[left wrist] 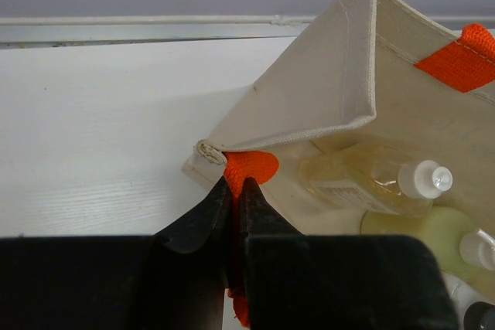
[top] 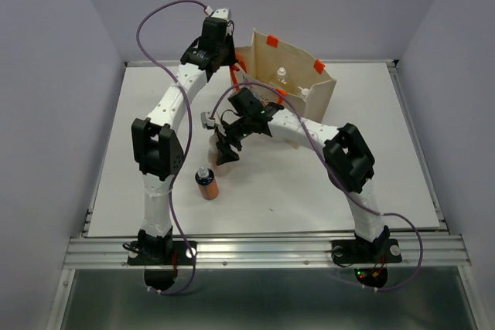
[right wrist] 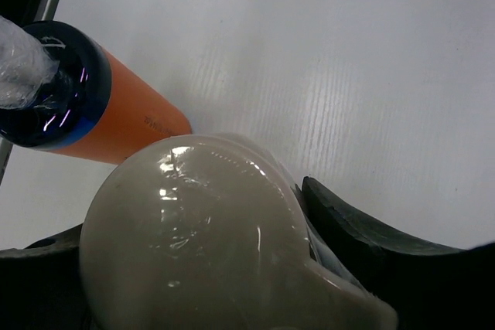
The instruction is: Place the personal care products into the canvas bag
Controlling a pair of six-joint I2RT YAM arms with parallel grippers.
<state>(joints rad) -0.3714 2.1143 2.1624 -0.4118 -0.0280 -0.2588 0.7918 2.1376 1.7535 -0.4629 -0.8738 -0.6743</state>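
The canvas bag point(top: 325, 86) stands open at the back of the table. My left gripper point(top: 230, 69) is shut on its orange handle point(left wrist: 251, 168) at the bag's near-left corner point(left wrist: 234, 185). Inside the bag lie a clear amber bottle point(left wrist: 363, 179), a pale yellow-green bottle point(left wrist: 421, 229) and the edge of a white bottle with a dark cap point(left wrist: 473, 313). My right gripper point(top: 226, 150) is closed round the peach-pink bottle point(top: 212, 143), whose pale top fills the right wrist view point(right wrist: 201, 237). The orange-brown bottle with the blue band point(top: 206, 184) stands upright just beside it point(right wrist: 116, 117).
The white table point(top: 309, 191) ends in a metal rail point(top: 263, 251) at the front. Grey walls close in the back and both sides. The left arm's elbow point(top: 158, 148) stands close to the left of the orange-brown bottle.
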